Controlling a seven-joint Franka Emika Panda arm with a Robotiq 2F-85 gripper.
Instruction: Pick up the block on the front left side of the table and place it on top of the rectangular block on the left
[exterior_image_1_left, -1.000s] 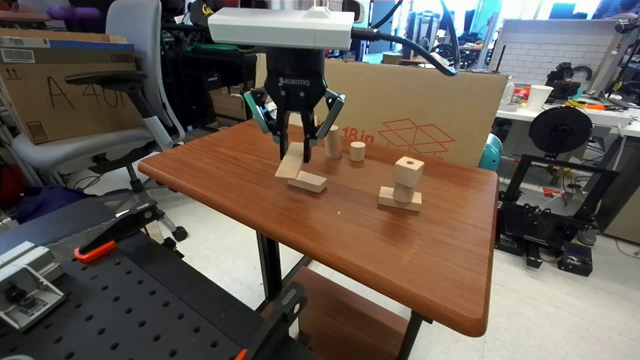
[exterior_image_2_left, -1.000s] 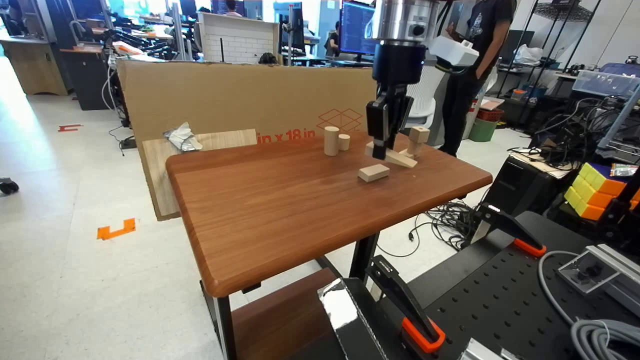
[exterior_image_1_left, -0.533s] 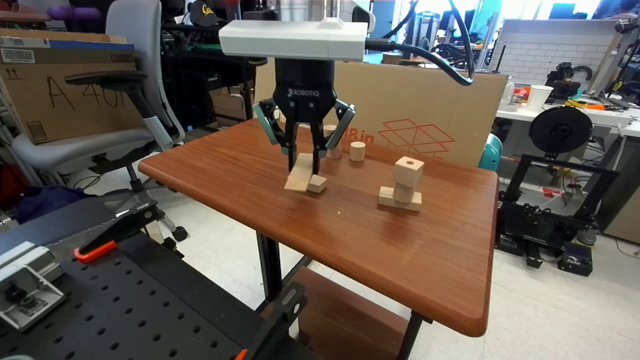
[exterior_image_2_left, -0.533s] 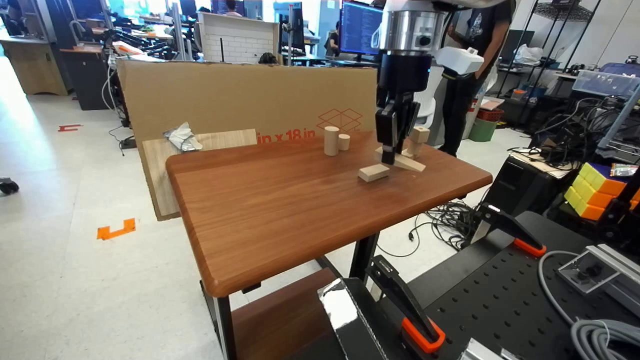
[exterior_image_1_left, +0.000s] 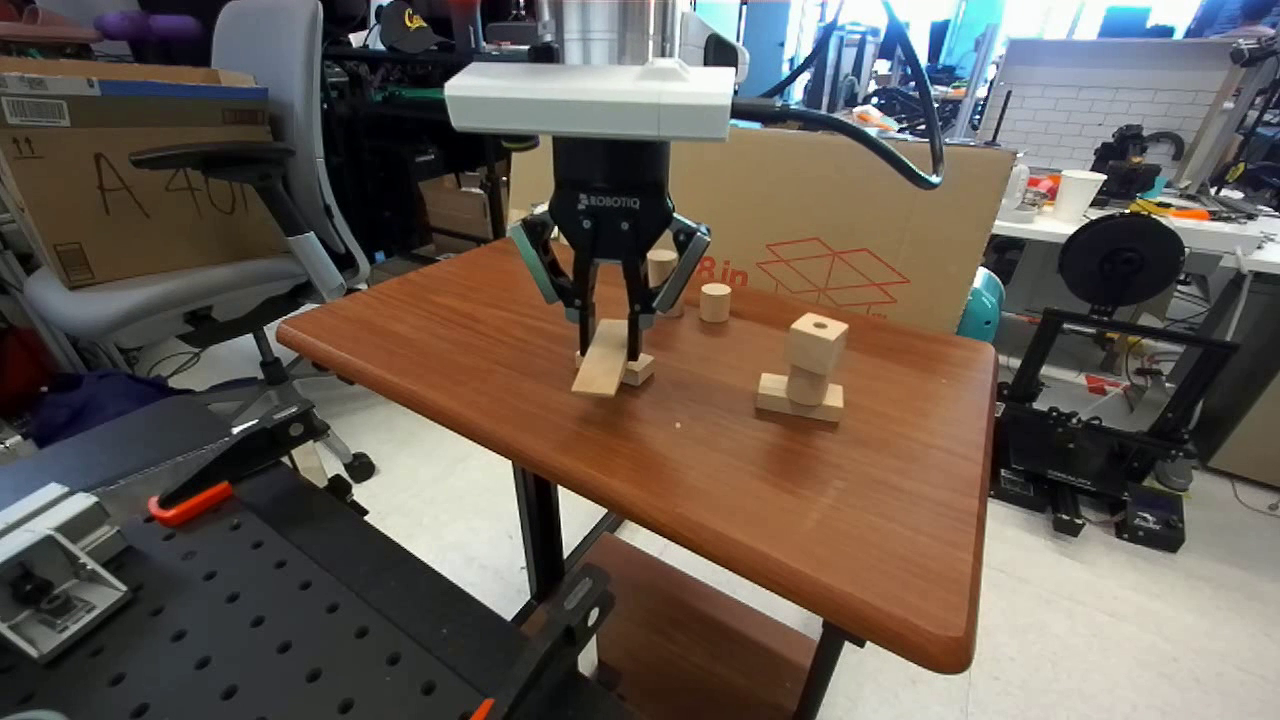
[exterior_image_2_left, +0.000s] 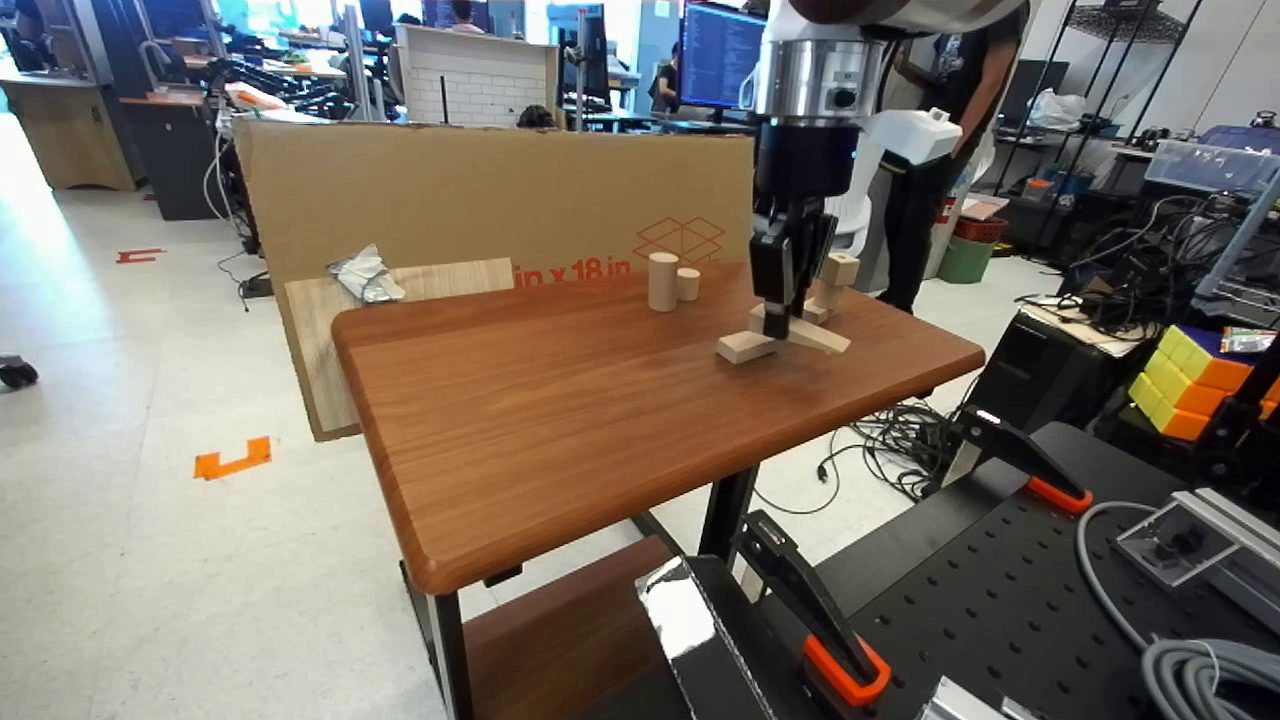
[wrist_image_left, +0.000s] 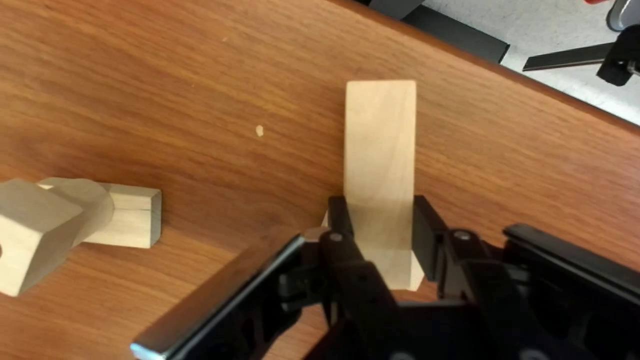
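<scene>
The block, a slim pale plank (exterior_image_1_left: 600, 368), is held between the fingers of my gripper (exterior_image_1_left: 610, 343). It also shows in an exterior view (exterior_image_2_left: 820, 336) and in the wrist view (wrist_image_left: 380, 145). It is tilted, with its long free end lower, towards the near edge of the table (exterior_image_1_left: 740, 500). The rectangular block (exterior_image_1_left: 639, 371) lies flat on the table under the held end and is partly hidden by the plank. In an exterior view it sits at the fingertips' left (exterior_image_2_left: 744, 348). In the wrist view only slivers show (wrist_image_left: 417, 272). I cannot tell whether plank and block touch.
A stack of a flat block, a cylinder and a cube with a hole (exterior_image_1_left: 818, 345) stands to one side on the table. A tall cylinder (exterior_image_2_left: 662, 282) and a short cylinder (exterior_image_2_left: 688, 284) stand farther back. A large cardboard sheet (exterior_image_2_left: 480, 200) stands behind the table.
My gripper has moved down with the plank, and also to the right in both exterior views. The plank now covers the rectangular block's middle in an exterior view. The grip has stayed shut.
</scene>
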